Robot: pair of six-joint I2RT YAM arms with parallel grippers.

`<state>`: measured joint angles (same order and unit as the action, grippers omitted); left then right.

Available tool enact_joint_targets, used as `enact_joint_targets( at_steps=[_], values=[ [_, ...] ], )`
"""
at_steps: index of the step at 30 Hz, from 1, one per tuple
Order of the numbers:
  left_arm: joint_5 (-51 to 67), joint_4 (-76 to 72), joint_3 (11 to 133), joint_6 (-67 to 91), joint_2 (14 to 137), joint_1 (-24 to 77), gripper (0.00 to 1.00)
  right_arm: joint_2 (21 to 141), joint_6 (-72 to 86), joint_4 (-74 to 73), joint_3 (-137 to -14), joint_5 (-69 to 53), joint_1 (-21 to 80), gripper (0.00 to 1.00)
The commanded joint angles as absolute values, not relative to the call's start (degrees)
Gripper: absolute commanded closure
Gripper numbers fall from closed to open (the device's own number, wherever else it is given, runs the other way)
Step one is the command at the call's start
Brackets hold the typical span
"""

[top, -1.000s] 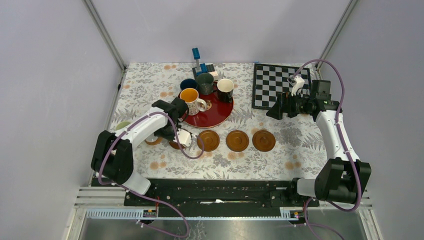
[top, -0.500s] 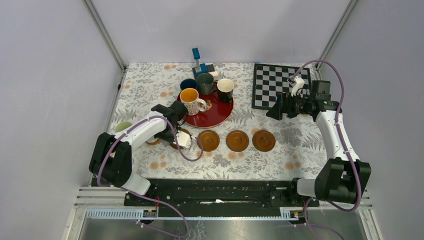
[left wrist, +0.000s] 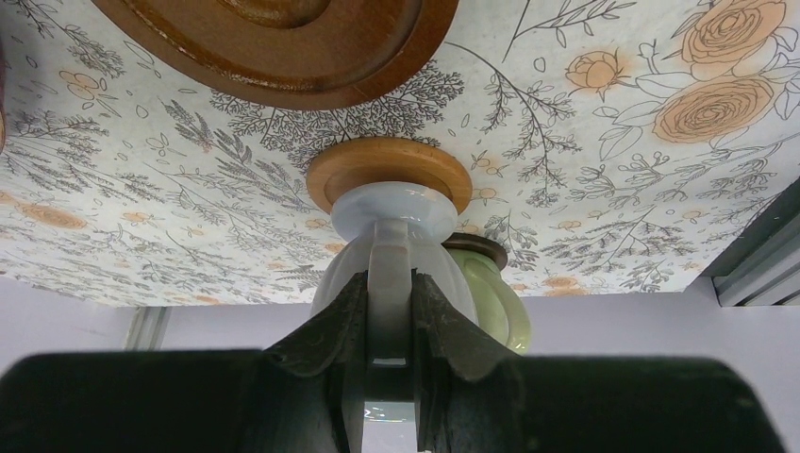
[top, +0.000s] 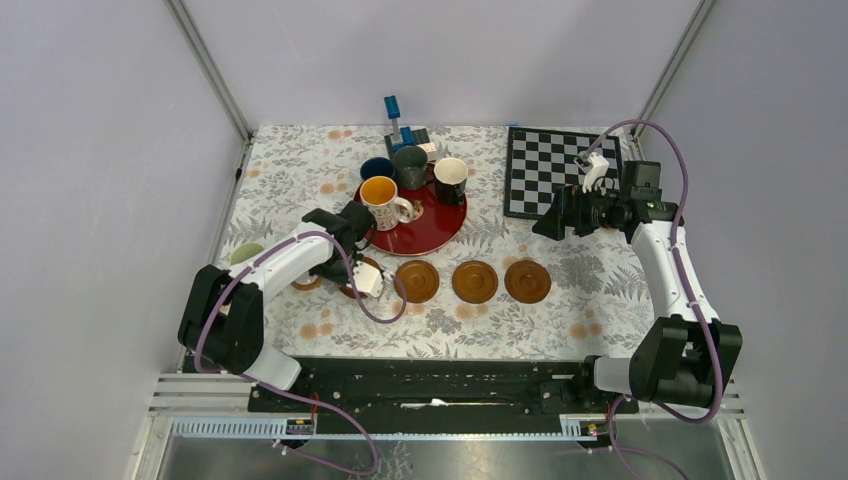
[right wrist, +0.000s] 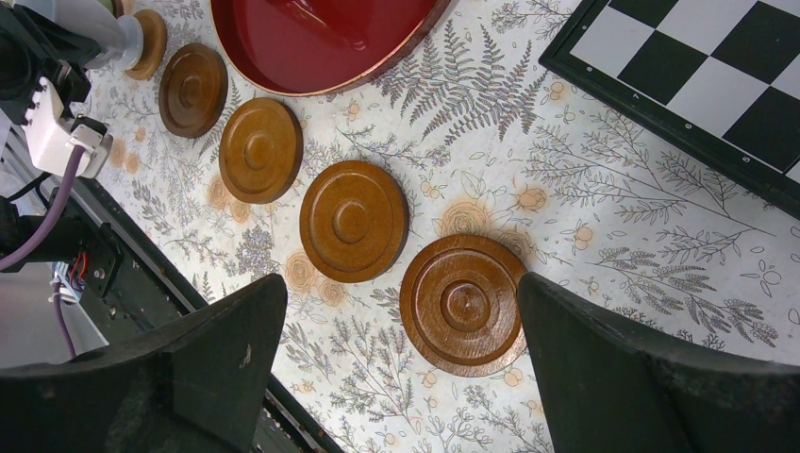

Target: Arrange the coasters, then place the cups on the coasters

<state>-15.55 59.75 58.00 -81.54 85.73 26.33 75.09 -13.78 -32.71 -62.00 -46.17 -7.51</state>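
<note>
My left gripper (left wrist: 389, 283) (top: 328, 268) is shut on the handle of the light blue cup (left wrist: 391, 222), whose base rests on a tan coaster (left wrist: 389, 170). Just behind it the pale green cup (left wrist: 491, 297) (top: 245, 252) sits on a dark coaster (left wrist: 476, 247). Several bare coasters lie in a row along the front: (top: 527, 281), (top: 474, 281), (top: 418, 281) and one half under my left wrist (top: 364, 268). The orange-lined patterned cup (top: 381, 198), dark blue cup (top: 376, 168), grey-green cup (top: 409, 163) and black cup (top: 450, 178) stand on the red tray (top: 430, 228). My right gripper (right wrist: 401, 283) (top: 548, 222) hangs open and holds nothing, tilted toward the rightmost coaster (right wrist: 462, 304).
A chessboard (top: 560, 170) lies at the back right, under my right wrist. A blue upright object (top: 393, 118) on a dark base stands behind the tray. The floral cloth (top: 290, 170) covers the table, with walls close on both sides.
My left gripper has come down slightly with the light blue cup, then held still. The right arm has not moved.
</note>
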Motion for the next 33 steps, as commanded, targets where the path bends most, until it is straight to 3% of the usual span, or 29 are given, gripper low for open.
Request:
enact_joint_targets(
  at_steps=[1,22,33],
  values=[
    [-16.5,59.1,59.0,-83.6,85.2,25.8,0.96,74.0,-13.5,-32.3,-61.9,-47.6,-7.6,0.02],
    [-15.9,58.5,57.6,-85.0,86.1,24.8,0.90,74.2,-13.4,-32.4,-61.9,-47.5,-7.6,0.02],
    [-15.6,58.5,57.3,-85.7,85.9,24.8,0.74,74.2,-13.4,-32.3,-61.8,-47.5,-7.6,0.02]
  ],
)
